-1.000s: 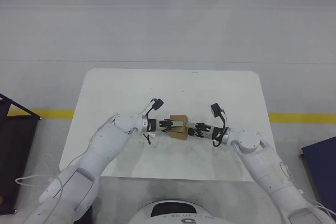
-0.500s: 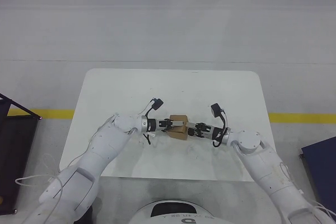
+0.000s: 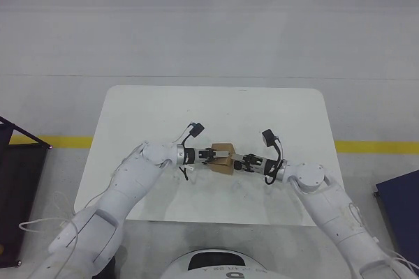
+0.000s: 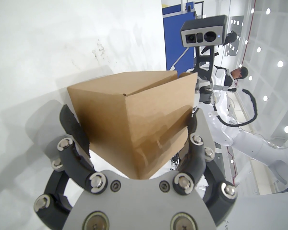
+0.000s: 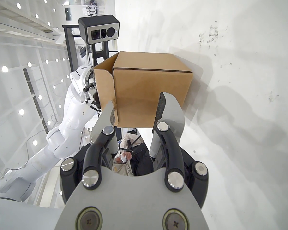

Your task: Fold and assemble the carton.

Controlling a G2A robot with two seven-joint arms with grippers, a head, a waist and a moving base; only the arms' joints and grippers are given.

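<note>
Tabletop point(image 3: 279, 118): white, carrying the work near its middle.
Carton point(image 3: 222, 156): brown, already squared into a box, between the two arms over the tabletop's centre; contact with the surface cannot be told.
Left pincer point(image 3: 207, 156): wide open around the carton point(image 4: 134, 120), one corner edge pointing into the palm and a dark pad close to the wall on either side point(image 4: 132, 120).
Right pincer point(image 3: 237, 164): set at a moderate gap at the opposite end of the carton point(image 5: 144, 92), both fingertips overlapping its near face, not gripping point(image 5: 136, 106).
Loose flap point(image 5: 103, 80): curved and ajar along one side wall, not yet tucked.
Governing relation: carton directly ahead of each pincer, on the line joining them, that line running side to side across the tabletop; both arms about equally near.
Stage, as judged: body formed, closure of the flap outstanding.
Next move, as judged: one pincer to take hold while the other presses the flap home, with a risk of the box skewing under a single grip.
</note>
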